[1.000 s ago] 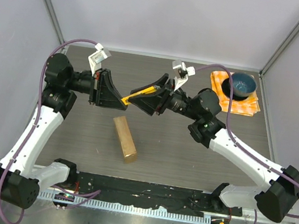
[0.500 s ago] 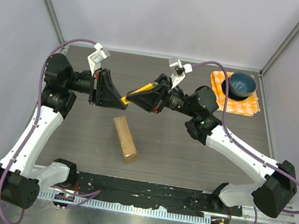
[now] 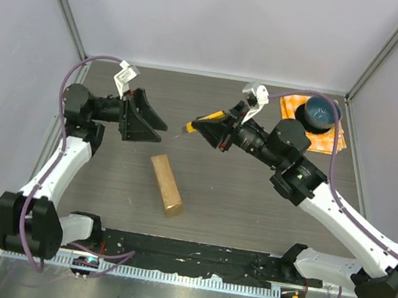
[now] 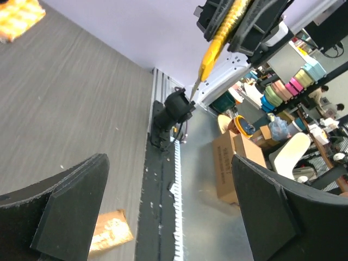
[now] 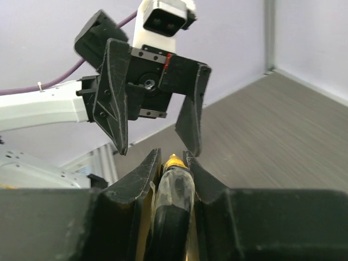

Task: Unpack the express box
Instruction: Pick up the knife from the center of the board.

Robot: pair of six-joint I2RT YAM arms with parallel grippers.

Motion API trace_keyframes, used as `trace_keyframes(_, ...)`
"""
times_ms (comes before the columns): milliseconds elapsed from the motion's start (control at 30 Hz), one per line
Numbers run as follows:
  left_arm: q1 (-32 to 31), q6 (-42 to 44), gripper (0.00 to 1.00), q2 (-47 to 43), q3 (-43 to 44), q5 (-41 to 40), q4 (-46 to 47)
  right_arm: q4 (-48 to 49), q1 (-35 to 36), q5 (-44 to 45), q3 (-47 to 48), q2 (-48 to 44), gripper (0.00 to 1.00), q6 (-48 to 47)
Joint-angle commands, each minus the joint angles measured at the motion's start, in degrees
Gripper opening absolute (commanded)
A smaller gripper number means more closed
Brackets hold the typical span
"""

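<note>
Your left jaws stand wide apart, arm stretched level over the surface (image 3: 264, 213). Your right jaws clamp a yellow-handled cutter (image 3: 205, 119), tip pointing at them. The express box (image 3: 166, 184) lies toward the surface's near edge.

A robotics lab: white-walled test cell (image 3: 206, 13), stacked coloured rolls (image 4: 296, 81) and cardboard boxes (image 4: 228, 163) beyond it.

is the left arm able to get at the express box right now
Probably yes: the left gripper is open and empty, and the express box lies uncovered close by, with nothing between them.
</note>
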Motion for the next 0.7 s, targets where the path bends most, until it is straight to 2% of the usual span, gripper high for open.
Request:
trace_keyframes(0, -0.70, -8.77, 1.00, 3.80, -1.30, 9.39, 30.16, -7.56, 0.11, 11.76, -1.83, -5.14, 0.01, -6.59)
trace_keyframes(33, -2.10, -20.20, 1.00, 7.38, -0.26, 9.04, 37.34, -7.91, 0.11, 12.38, -3.05, -6.89, 0.01, -6.85)
trace_keyframes(67, -4.90, -25.63, 1.00, 9.85, 4.62, 9.73, 47.33, -8.09, 0.11, 13.87, -3.76, -7.78, 0.01, -6.94)
trace_keyframes(100, -6.06, -35.34, 1.00, 15.35, 7.89, 10.00, 50.91, -8.44, 0.11, 14.32, -4.03, -9.09, 0.01, -6.94)
trace_keyframes(167, -8.08, -39.37, 1.00, 20.13, 17.44, 9.91, 50.94, -8.97, 0.02, 15.28, -3.95, -10.07, 0.01, -7.21)
trace_keyframes(233, -9.58, -49.19, 1.00, 29.35, 23.89, 10.09, 50.86, -9.49, 0.11, 15.20, -3.77, -10.86, 0.01, -6.77)
trace_keyframes(300, -12.91, -61.81, 1.00, 36.56, 35.04, 10.09, 50.94, -9.49, 0.11, 15.11, -3.42, -11.47, 0.01, -6.42)
trace_keyframes(333, -14.23, -64.41, 1.00, 41.64, 43.52, 10.17, 51.03, -9.49, 0.11, 15.11, -3.07, -11.91, 0.01, -6.33)
trace_keyframes(400, -18.45, -64.79, 1.00, 43.88, 52.26, 10.17, 50.94, -11.15, 0.11, 15.20, -2.28, -12.62, 0.01, -6.42)
trace_keyframes(433, -20.03, -63.83, 1.00, 45.80, 61.27, 10.26, 50.86, -11.51, 0.20, 15.46, -1.93, -13.49, 0.01, -6.68)
trace_keyframes(467, -22.57, -63.65, 1.00, 46.69, 65.71, 10.18, 50.86, -12.13, 0.20, 15.72, -0.79, -13.85, 0.01, -7.38)
trace_keyframes(500, -23.38, -63.39, 1.00, 48.09, 70.46, 10.26, 50.86, -13.52, 0.20, 16.42, 0.00, -14.20, 0.01, -7.82)
trace_keyframes(533, -23.82, -61.82, 1.00, 49.50, 80.16, 10.26, 50.94, -14.49, 0.11, 16.78, 0.88, -14.99, 0.01, -8.26)
trace_keyframes(600, -23.30, -58.30, 1.00, 55.38, 90.93, 10.26, 50.86, -16.34, 0.11, 17.74, 3.43, -15.78, 0.01, -9.66)
trace_keyframes(633, -22.86, -56.37, 1.00, 57.84, 101.34, 10.26, 48.68, -16.70, 0.20, 17.83, 4.05, -16.13, 0.01, -9.93)
trace_keyframes(667, -22.07, -45.74, 1.00, 62.39, 105.01, 10.18, 42.31, -17.14, 0.11, 17.66, 5.36, -16.22, 0.01, -10.02)
